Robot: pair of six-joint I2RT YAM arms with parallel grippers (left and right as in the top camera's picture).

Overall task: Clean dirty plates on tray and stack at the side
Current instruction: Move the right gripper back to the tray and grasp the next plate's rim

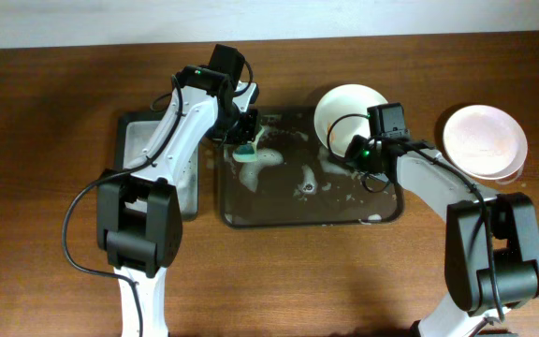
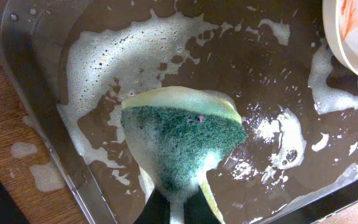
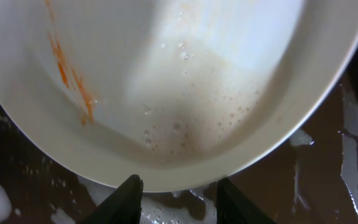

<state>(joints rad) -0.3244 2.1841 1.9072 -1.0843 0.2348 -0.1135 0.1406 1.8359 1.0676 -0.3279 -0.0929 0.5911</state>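
While the left fingers [image 2: 177, 211] were clamped tight on a soggy green-and-yellow sponge [image 2: 179, 134] over the tray [image 1: 279, 208], the tray itself was wet and patchy with white foam [image 2: 104, 68]. One plate [image 3: 185, 93] sat tilted at the tray's back right corner, with an orange smear [image 3: 67, 68] inside and a few scattered droplets. At its lower rim the right fingers [image 3: 178, 190] were partway apart. I couldn't tell if they actually gripped it. The other plates [image 1: 483, 140] were stacked on the tabletop [image 1: 45, 140] off to the right, well apart from the tray.
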